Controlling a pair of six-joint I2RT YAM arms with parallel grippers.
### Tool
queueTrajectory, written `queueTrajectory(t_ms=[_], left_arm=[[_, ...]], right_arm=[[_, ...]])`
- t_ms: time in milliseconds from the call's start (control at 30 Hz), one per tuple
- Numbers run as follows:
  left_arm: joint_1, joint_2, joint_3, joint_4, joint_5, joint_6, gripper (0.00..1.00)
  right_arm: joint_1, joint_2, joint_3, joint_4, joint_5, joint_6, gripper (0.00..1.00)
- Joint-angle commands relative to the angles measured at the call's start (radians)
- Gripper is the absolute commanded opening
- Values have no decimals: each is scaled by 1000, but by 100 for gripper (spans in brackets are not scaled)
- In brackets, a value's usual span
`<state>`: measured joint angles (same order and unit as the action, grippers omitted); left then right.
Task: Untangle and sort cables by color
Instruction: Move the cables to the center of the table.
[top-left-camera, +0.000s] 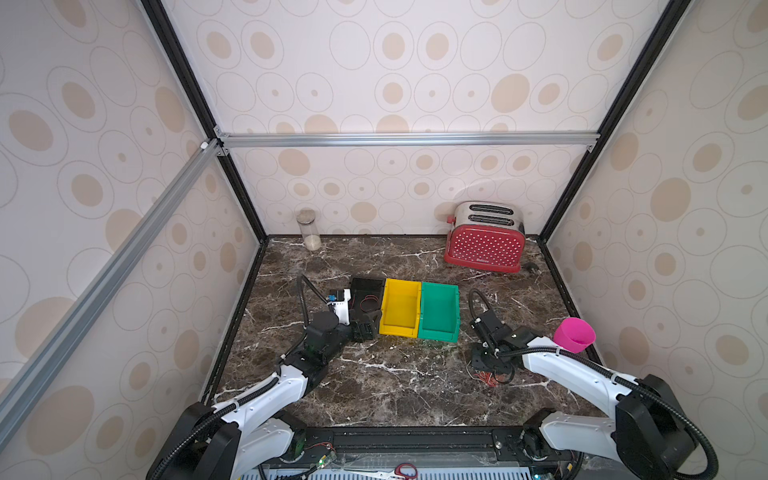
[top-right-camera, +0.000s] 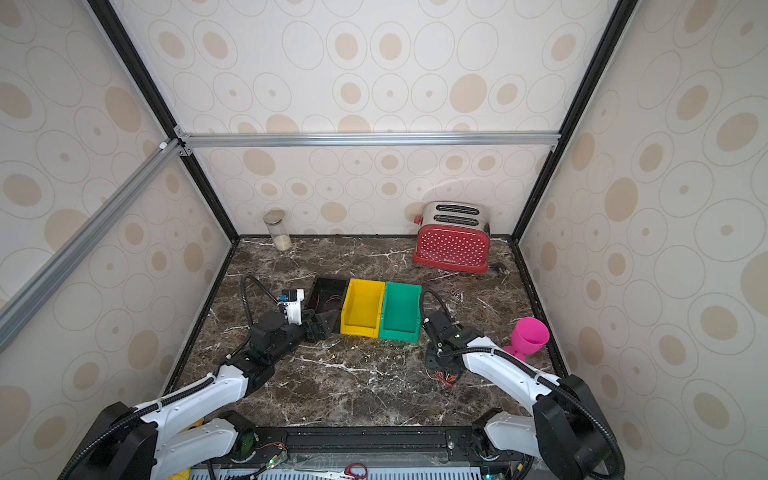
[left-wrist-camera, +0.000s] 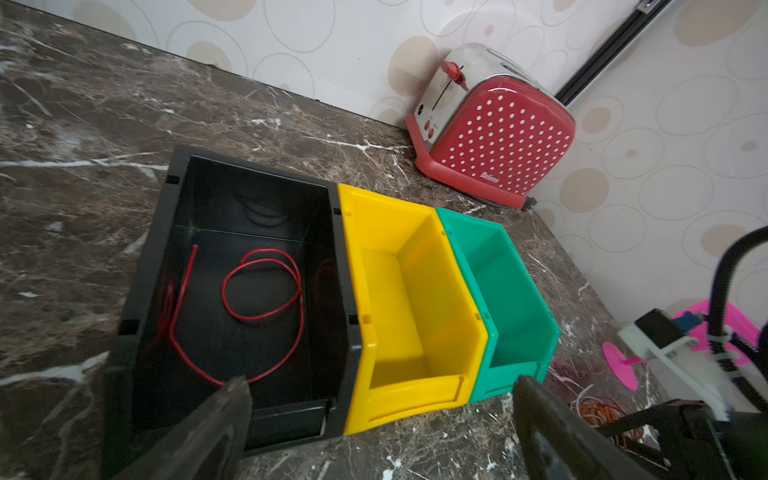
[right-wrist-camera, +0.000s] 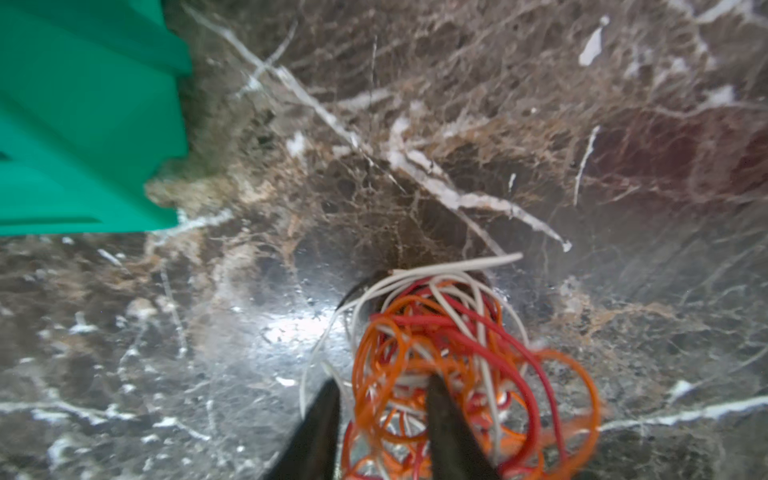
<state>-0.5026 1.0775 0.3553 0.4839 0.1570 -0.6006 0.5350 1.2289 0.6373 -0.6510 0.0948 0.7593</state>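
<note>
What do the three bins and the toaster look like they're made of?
Black bin, yellow bin, green bin: likely molded plastic, smooth, semi-gloss; uniform color and molded rims. Toaster: glossy red dotted sides, probably painted metal or plastic; top looks like shiny steel.

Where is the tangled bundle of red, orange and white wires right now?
In both top views the wire bundle lies on the right side of the dark marble tabletop, under the right gripper, nearer the front edge than the green plastic bin.
</note>
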Motion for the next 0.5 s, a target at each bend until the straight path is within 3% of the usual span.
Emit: queueTrajectory(t_ms=[0,167,467], left_arm=[[-19,-22,-27,63,23,-48,98],[-31,-44,-59,101,64,-52,99],[-46,-51,-85,162,227,-47,99]], right_arm=[[10,-7,-24,50,-71,19,20],[28,-66,-32,147,-206,-2,1],[54,-74,-16,351,-456,-44,0]])
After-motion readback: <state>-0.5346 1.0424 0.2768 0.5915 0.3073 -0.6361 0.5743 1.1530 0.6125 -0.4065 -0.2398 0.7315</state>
